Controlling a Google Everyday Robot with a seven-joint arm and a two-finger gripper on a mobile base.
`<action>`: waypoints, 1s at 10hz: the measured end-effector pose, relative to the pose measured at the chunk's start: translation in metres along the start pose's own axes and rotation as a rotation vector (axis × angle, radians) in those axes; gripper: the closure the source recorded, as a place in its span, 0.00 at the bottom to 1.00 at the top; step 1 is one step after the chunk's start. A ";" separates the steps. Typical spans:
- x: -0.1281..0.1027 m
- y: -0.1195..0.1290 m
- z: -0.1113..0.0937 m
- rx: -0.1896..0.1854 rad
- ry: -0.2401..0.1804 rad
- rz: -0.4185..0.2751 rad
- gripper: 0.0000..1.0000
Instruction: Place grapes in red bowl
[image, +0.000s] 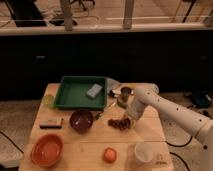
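The grapes (119, 123), a small dark lumpy bunch, lie on the wooden table (95, 142) right of centre. My gripper (125, 119) comes down from the white arm (165, 107) onto the right end of the bunch and is shut on it. A dark red bowl (81, 120) stands just left of the grapes, a short gap away. A larger orange-red bowl (47, 150) sits at the front left corner. Both bowls look empty.
A green tray (70, 95) holding a grey sponge (94, 90) sits at the back. A metal can (125, 93) stands behind the gripper. An orange (109, 154) and a white cup (143, 152) are near the front edge. A flat brown packet (51, 123) lies at the left.
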 end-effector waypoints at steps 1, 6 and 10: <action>0.000 0.002 -0.003 -0.001 0.006 0.007 1.00; -0.007 -0.003 -0.043 0.013 0.034 0.010 1.00; -0.018 -0.008 -0.062 0.018 0.059 -0.001 1.00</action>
